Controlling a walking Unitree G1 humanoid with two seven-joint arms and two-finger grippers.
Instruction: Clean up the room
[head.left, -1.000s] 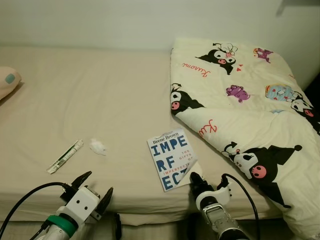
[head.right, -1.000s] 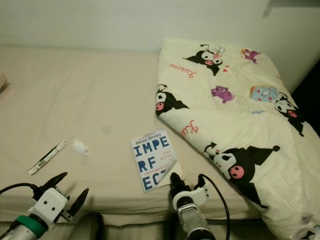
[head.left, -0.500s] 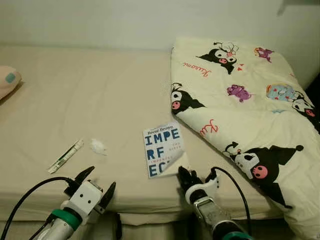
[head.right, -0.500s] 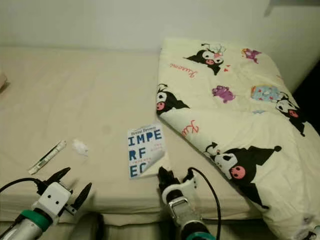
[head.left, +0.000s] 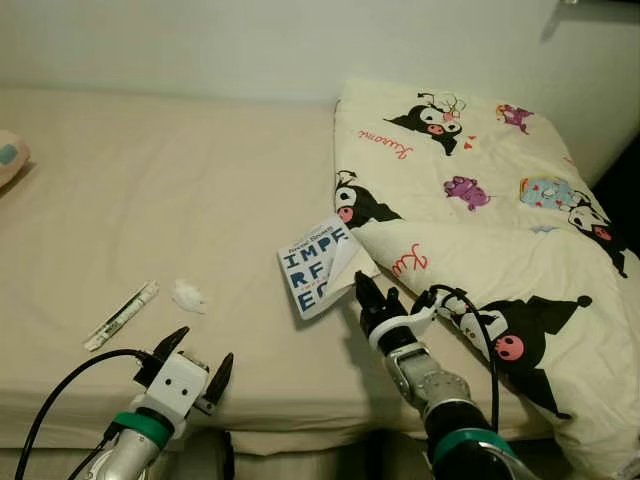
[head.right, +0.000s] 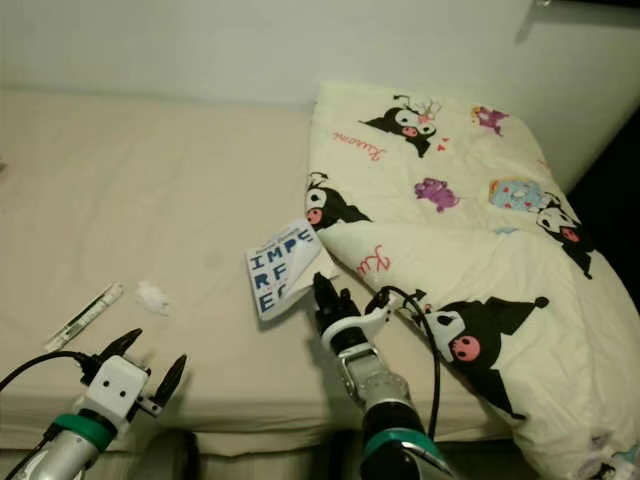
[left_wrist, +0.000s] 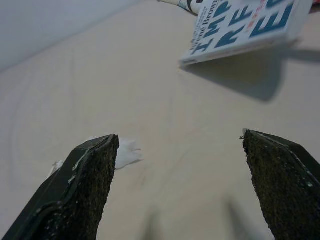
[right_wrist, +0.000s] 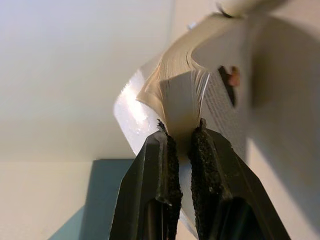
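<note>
Above the bed (head.left: 150, 200): paperback book (head.left: 315, 265), light, floppy; right gripper (head.left: 362, 297) jaws clenched on page corner, spine safer. Left gripper (head.left: 192, 352), seven o'clock, jaws released.

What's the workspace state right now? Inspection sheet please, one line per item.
Surface: beige bed sheet, bare across the middle.
Job's things: paperback book lifted off the bed, tilted, pinched at its lower corner; crumpled tissue and thin wrapped stick lying on the sheet, apart.
Clutter: cartoon-print comforter bunched on the robot's right side; pillow corner at far left edge.
Grippers: right gripper shut on the book; left gripper open, low at the bed's near edge, holding nothing.
Cables: black cable on left arm; another looped at the right wrist.
Surroundings: pale wall behind the bed.
</note>
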